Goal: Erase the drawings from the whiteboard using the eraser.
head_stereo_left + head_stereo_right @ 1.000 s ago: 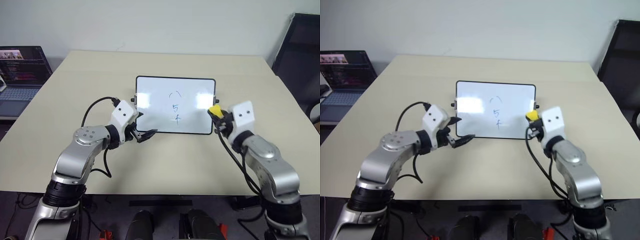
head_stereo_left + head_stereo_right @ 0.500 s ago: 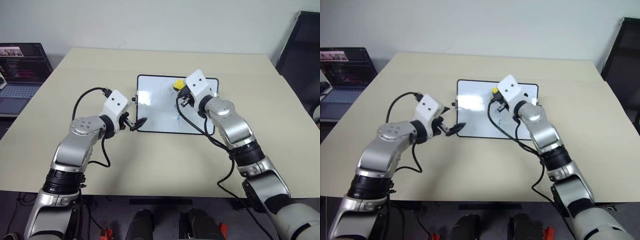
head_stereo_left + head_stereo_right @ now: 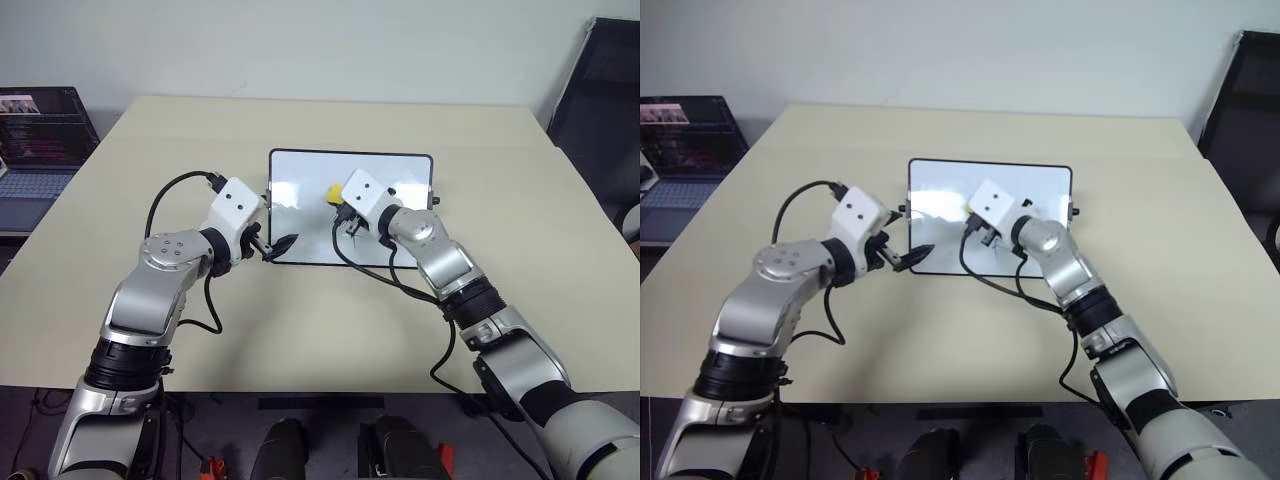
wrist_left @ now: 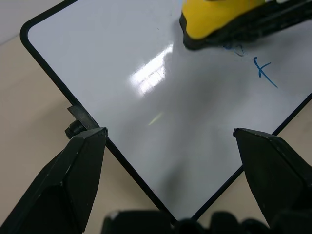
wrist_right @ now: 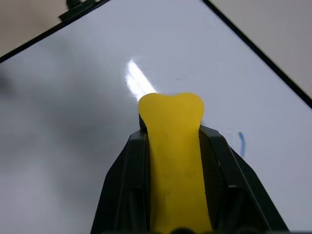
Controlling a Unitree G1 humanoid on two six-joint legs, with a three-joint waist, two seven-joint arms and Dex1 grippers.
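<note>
Whiteboard (image 3: 300,210) lies flat in the middle of the head views, on the beige table (image 3: 300,320), its long sides running across the frame and its far edge well short of the table's far edge. The eraser (image 3: 329,191) sits over the centre of the board, pinched between the pressed-together fingers of the right gripper (image 3: 336,200), whose arm reaches in from the lower right of the frame and covers much of the board's right half. In the right wrist view the yellow block (image 5: 173,156) juts past the black fingertips (image 5: 127,161) above the glossy surface, with one short blue stroke just beside it. In the left wrist view the drawings (image 4: 265,73) remain as a blue cross near the board's edge and a partly hidden scribble right under the eraser (image 4: 214,17). The left gripper (image 3: 272,246) is at the board's near left corner, its fingers (image 4: 85,170) spread wide on either side of that corner; whether they touch the frame cannot be told. Bare table lies open on all sides of the board, widest toward the bottom of the frame. A laptop (image 3: 35,140) stands at the upper left, beyond the table's left edge, and a dark chair (image 3: 600,90) at the upper right.
</note>
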